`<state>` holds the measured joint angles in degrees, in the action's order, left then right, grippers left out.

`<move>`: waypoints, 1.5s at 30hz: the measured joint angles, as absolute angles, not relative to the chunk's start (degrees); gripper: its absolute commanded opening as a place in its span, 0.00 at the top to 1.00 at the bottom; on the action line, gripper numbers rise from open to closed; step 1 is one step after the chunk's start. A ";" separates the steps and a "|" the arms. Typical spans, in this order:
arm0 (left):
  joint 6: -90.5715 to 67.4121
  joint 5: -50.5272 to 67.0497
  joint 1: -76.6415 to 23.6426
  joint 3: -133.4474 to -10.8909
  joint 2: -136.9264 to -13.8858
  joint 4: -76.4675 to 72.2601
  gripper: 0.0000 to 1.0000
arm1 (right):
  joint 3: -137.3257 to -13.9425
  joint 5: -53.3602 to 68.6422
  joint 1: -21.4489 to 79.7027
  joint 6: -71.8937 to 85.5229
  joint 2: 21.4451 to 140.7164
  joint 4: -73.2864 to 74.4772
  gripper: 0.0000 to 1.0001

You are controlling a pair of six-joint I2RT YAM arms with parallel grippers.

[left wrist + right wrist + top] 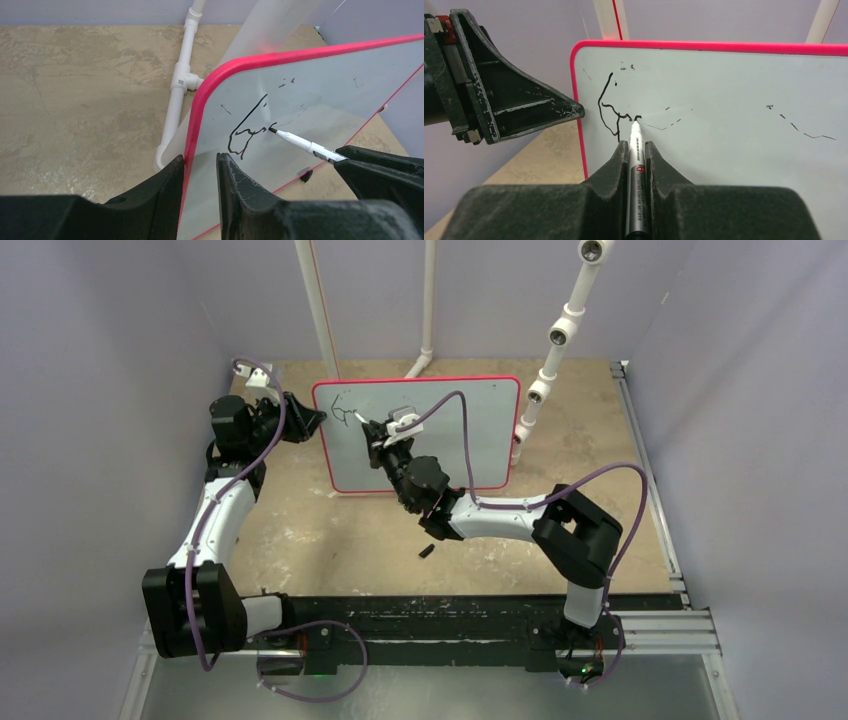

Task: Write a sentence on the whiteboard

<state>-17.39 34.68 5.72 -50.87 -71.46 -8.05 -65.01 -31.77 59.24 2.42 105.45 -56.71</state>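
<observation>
The whiteboard (470, 430) stands upright at the back of the table, white with a red-pink rim. My left gripper (312, 420) is part open around its left edge, one finger behind the rim and one in front (200, 159). My right gripper (378, 440) is shut on a white and silver marker (636, 165), whose black tip touches the board's upper left. Of the sentence only a first black squiggle (606, 107), like a "G", shows; it also shows in the left wrist view (245, 135). The marker (305, 145) shows there too.
A small black marker cap (426, 551) lies on the tan table in front of the board. White PVC pipes (555, 340) stand behind and right of the board. Faint old marker flecks (804, 132) dot the board. A metal rail (650, 470) runs along the right edge.
</observation>
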 measured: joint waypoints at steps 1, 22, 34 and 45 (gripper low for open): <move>-17.39 34.65 5.72 -50.87 -71.46 -8.05 0.71 | -65.01 -31.75 59.24 2.44 105.45 -56.69 1.00; -17.41 34.65 5.72 -50.87 -71.48 -8.05 0.71 | -62.76 -32.62 59.72 2.61 105.21 -56.12 1.00; -17.39 34.65 5.72 -50.87 -71.48 -8.05 0.71 | -62.54 -34.37 59.75 2.28 104.07 -56.21 1.00; -17.41 34.68 5.72 -50.87 -71.46 -8.05 0.71 | -63.37 -34.87 59.75 0.08 103.96 -56.88 1.00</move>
